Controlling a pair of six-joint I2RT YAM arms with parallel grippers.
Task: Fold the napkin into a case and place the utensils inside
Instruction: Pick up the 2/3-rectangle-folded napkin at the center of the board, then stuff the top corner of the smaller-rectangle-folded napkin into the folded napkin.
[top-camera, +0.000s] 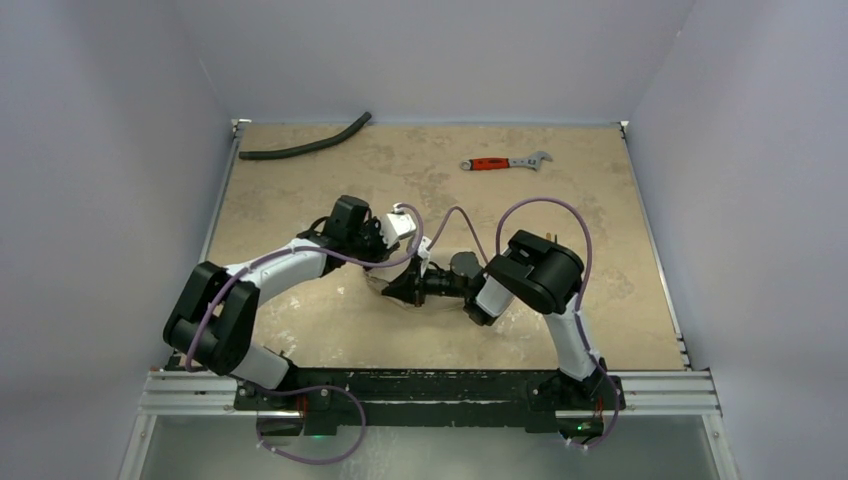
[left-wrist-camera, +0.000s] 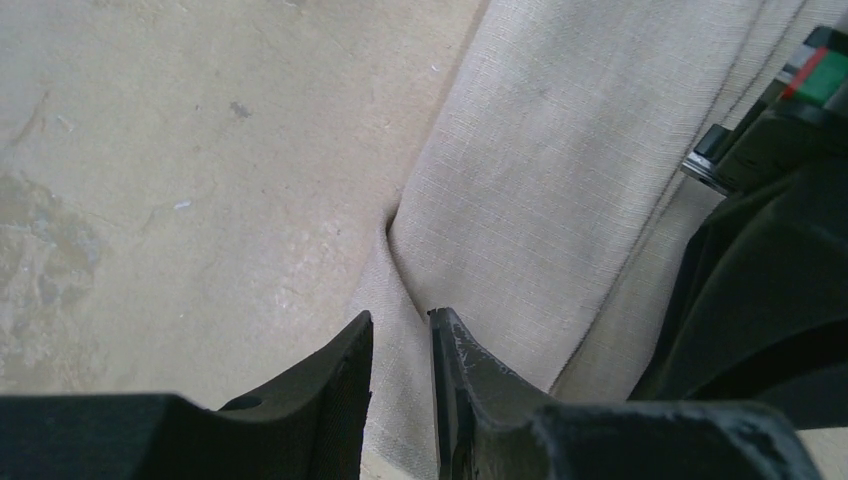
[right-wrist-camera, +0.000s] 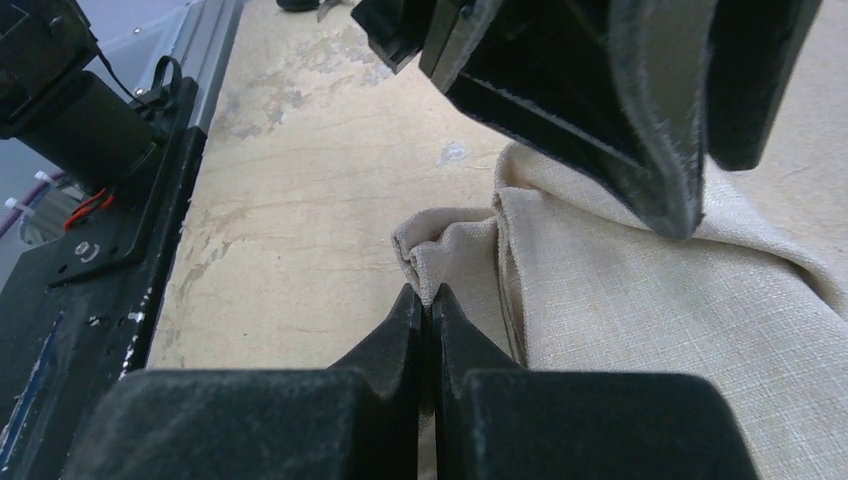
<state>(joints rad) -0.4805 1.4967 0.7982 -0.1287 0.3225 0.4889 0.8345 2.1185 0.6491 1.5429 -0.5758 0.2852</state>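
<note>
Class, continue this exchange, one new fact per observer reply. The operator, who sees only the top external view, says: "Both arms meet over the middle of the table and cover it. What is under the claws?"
Observer: A beige woven cloth napkin, lying in folded layers.
Operator: Is the right claw open?
Observer: No. The right claw is shut, its tips at the napkin's crumpled corner. I cannot tell whether it pinches it.
Operator: And the left?
Observer: The left claw has its fingers narrowly apart, and a raised pleat of cloth runs into the gap. I cannot tell whether it grips.

No readable text, label, brand or number anywhere.
</note>
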